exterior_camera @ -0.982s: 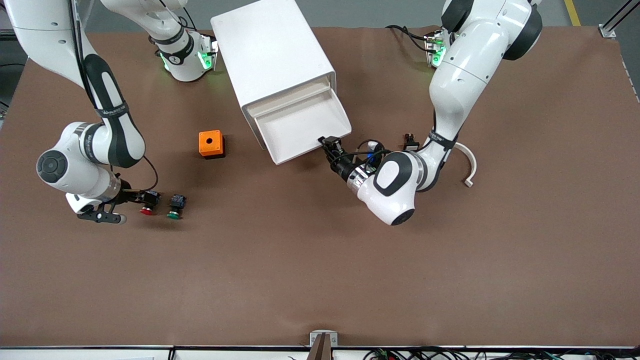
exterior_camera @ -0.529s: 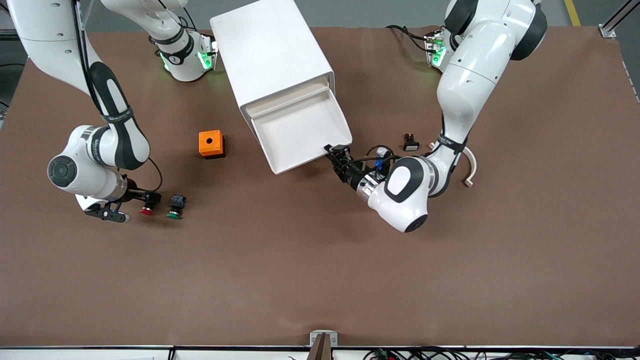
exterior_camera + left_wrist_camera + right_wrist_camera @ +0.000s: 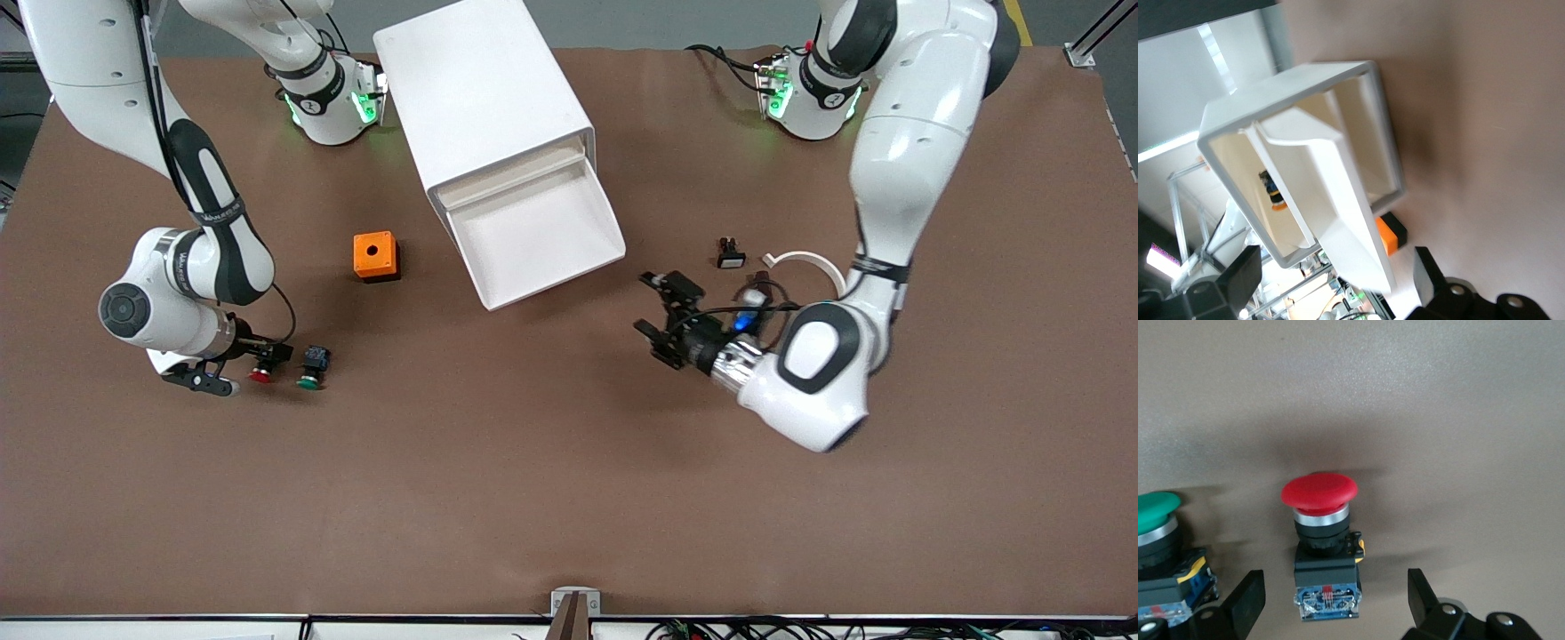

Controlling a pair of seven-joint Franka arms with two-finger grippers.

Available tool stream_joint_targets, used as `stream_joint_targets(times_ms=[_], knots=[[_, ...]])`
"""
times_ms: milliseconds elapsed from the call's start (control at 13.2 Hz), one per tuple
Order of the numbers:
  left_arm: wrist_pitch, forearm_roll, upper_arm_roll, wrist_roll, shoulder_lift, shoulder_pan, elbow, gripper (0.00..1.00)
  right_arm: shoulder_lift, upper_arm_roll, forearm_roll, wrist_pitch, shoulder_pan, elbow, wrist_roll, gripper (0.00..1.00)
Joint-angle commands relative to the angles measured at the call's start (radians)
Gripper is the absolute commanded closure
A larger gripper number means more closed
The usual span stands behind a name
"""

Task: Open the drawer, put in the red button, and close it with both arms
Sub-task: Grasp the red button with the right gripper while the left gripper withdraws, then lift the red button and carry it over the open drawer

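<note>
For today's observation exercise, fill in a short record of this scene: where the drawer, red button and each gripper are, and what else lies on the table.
drawer: pulled out of the cabinet, nothing in it
red button: on the table beside the green button, not gripped
right gripper: open, fingers on either side of the red button
left gripper: open, over bare table, apart from the drawer
other things: orange cube, small black part, white curved piece

Orange cube with a hole (image 3: 375,256) left of centre on the brown bench (image 3: 533,462); green-capped button (image 3: 311,366) lower left; small black switch (image 3: 730,253) and white curved piece (image 3: 813,265) at right
</note>
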Motion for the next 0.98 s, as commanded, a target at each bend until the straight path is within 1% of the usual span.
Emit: stream_joint_targets(times_ms=[0,76,151,227,302,378,529,680,831,907], knots=[[0.002,0.161,0.038,0.342,-0.123,0.034,0.011,0.0,0.003,0.003,0.013,0.007,0.003,0.0,0.012,0.44],[0.002,0.179,0.063,0.462,-0.148,0.048,0.01,0.0,0.003,0.003,0.013,0.005,0.003,0.002,0.003,0.54],[0.002,0.194,0.108,0.533,-0.183,0.071,0.007,0.0,0.003,0.003,0.013,0.005,0.002,0.003,0.001,0.64],[0.002,0.232,0.144,0.595,-0.215,0.08,0.007,0.0,0.004,0.003,0.013,0.005,0.001,0.003,0.001,0.66],[0.002,0.305,0.165,0.694,-0.238,0.082,0.005,0.0,0.003,0.003,0.013,0.005,0.001,0.003,0.001,0.69],[0.002,0.397,0.169,0.804,-0.273,0.077,0.004,0.0,0.004,0.003,0.013,0.003,0.003,0.003,-0.002,0.73],[0.002,0.565,0.161,0.968,-0.304,0.068,0.002,0.0,0.003,0.003,0.011,-0.001,0.006,0.003,-0.005,0.73],[0.002,0.686,0.16,1.118,-0.358,0.066,-0.001,0.0,-0.011,0.003,0.011,-0.042,0.017,0.003,-0.002,0.73],[0.002,0.819,0.16,1.317,-0.408,0.068,-0.001,0.0,-0.054,0.003,0.011,-0.165,0.026,0.04,0.009,0.73],[0.002,0.894,0.153,1.417,-0.454,0.065,-0.012,0.0,-0.075,0.003,0.01,-0.232,0.032,0.067,0.009,0.73]])
